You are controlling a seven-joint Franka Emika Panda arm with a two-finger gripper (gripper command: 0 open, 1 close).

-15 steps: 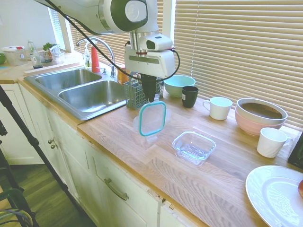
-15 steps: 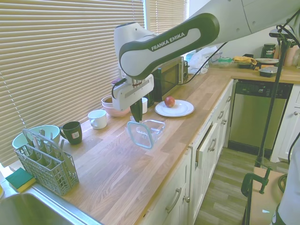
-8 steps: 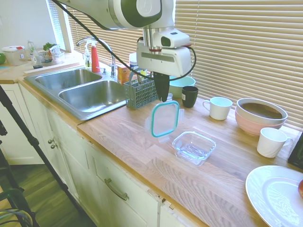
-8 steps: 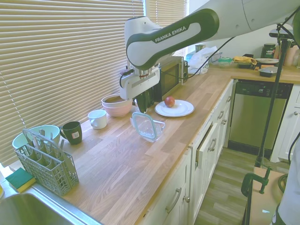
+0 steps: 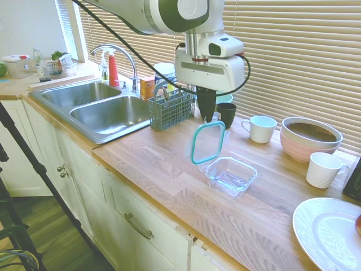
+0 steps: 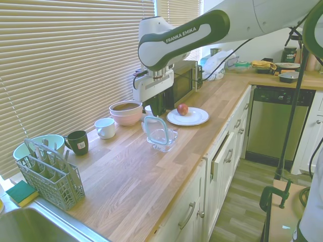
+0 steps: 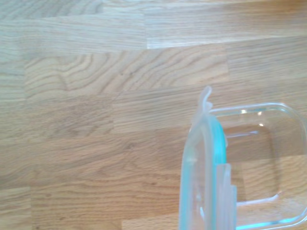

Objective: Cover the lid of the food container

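My gripper (image 5: 210,117) (image 6: 156,113) is shut on the top edge of the lid (image 5: 207,143) (image 6: 157,131), a clear rounded-square lid with a teal rim that hangs nearly upright above the wooden counter. The food container (image 5: 231,175) (image 6: 166,139), a shallow clear glass dish, sits on the counter just below and beside the lid's lower edge. In the wrist view the lid (image 7: 204,177) appears edge-on, over one side of the food container (image 7: 268,167).
A dark mug (image 5: 226,114), white cups (image 5: 261,129) (image 5: 324,169), a pink bowl (image 5: 309,139) and a teal bowl (image 5: 216,100) stand behind. A grey cutlery basket (image 5: 171,110) and a steel sink (image 5: 96,108) lie left. A white plate (image 5: 330,232) is at the right.
The arm has carried the lid along the counter from near the cutlery basket to the edge of the food container. The container has not moved.
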